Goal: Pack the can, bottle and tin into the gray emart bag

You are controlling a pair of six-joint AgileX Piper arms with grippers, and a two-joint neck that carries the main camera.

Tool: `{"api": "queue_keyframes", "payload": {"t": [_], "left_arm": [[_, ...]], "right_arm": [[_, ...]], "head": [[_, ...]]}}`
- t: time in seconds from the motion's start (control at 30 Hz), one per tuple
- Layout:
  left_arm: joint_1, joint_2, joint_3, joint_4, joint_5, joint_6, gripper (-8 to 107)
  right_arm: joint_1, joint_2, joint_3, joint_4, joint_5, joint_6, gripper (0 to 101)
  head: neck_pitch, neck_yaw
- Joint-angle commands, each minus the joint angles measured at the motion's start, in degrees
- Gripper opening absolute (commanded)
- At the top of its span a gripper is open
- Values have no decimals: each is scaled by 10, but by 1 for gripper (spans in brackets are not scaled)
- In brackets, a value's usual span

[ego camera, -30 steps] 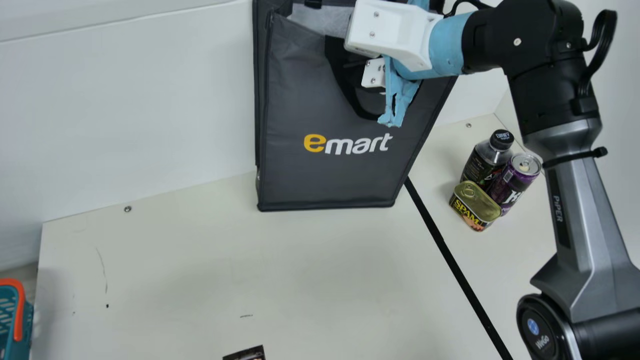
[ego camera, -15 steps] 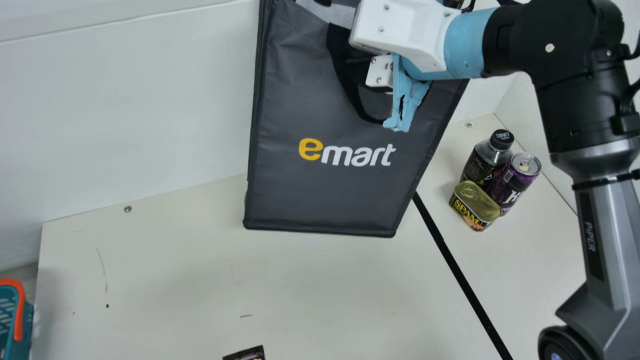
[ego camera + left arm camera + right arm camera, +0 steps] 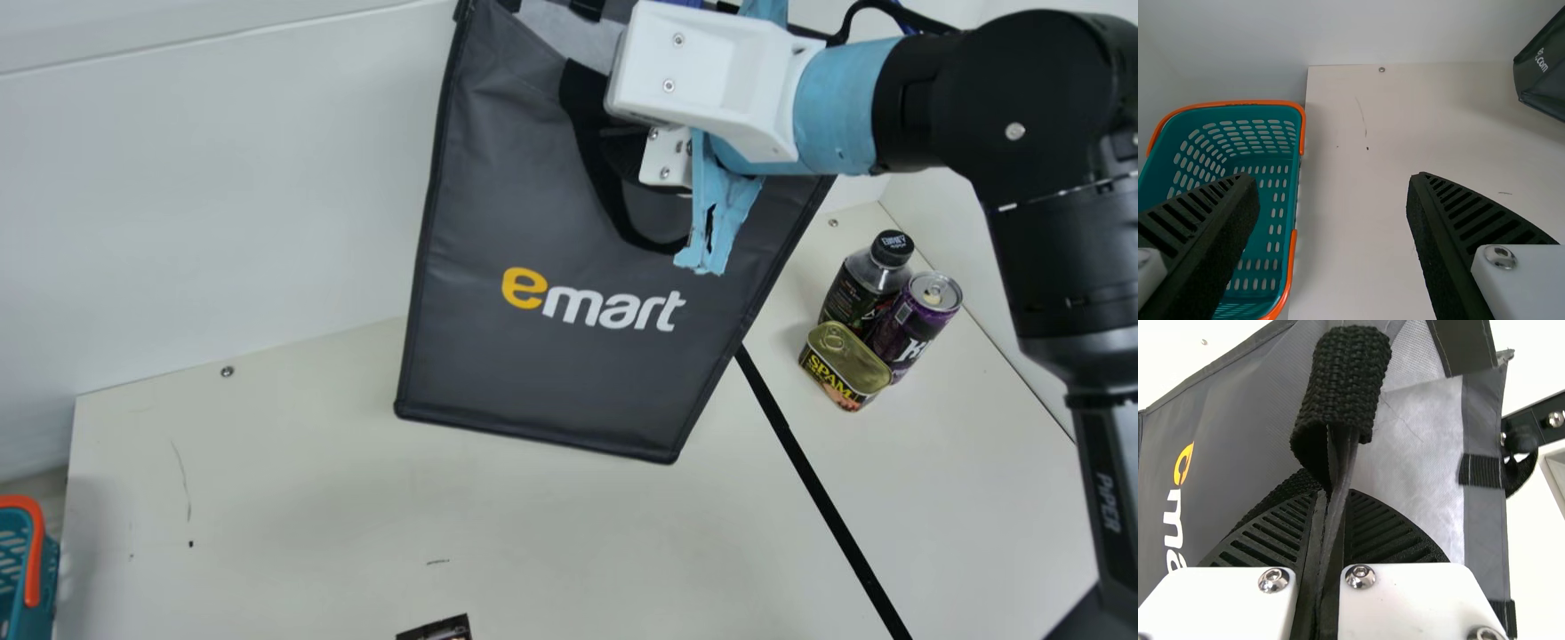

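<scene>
Main view. Gray emart bag (image 3: 551, 222) upright but tilted, front face toward the camera, lower edge on a slant; can't tell whether its base touches the table (image 3: 533, 524). Pale lining shows at its mouth. Right claw (image 3: 627, 153) against the upper front of the bag, beside the black handle (image 3: 607, 191); ragged light-blue tape (image 3: 720, 213) hangs from its wrist over the bag front. Bottle (image 3: 858, 289), can (image 3: 911, 329) and tin (image 3: 845, 364) stand on the table in a tight cluster, outside the bag, on my right side of a black strip (image 3: 800, 462). Bottle: dark cap, clear shoulder, dark label. Can: purple and black, silver top, close against the bottle. Tin: gold lid with pull ring, nearest the camera of the three. Teal basket (image 3: 16, 560) with orange handle at the view's left edge, partly cut off. Small dark printed item (image 3: 436, 629) at the bottom edge, mostly cut off. Pale wall (image 3: 222, 178) behind.

Left wrist view. Left claw (image 3: 1335, 183) spread wide, nothing between its black ribbed fingers (image 3: 1478, 213). Basket seen into from above, slotted sides, beside the table. A dark corner of the bag shows well apart from the claw.

Right wrist view. Right claw (image 3: 1331, 495) clamped tight on the handle's woven strap, fingers nearly together. Bag fabric and pale lining lie just beyond.
</scene>
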Motion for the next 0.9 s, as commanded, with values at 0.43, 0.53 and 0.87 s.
{"api": "queue_keyframes", "payload": {"t": [0.43, 0.53, 0.87], "left_arm": [[0, 0, 0, 0, 0, 0, 90], [0, 0, 0, 0, 0, 0, 90], [0, 0, 0, 0, 0, 0, 90]], "right_arm": [[76, -67, 55, -57, -1, 39, 0], [91, -80, 67, -69, -1, 47, 0], [134, -120, 117, -108, -1, 68, 0]], "head": [[-13, -1], [-13, -1], [-13, -1]]}}
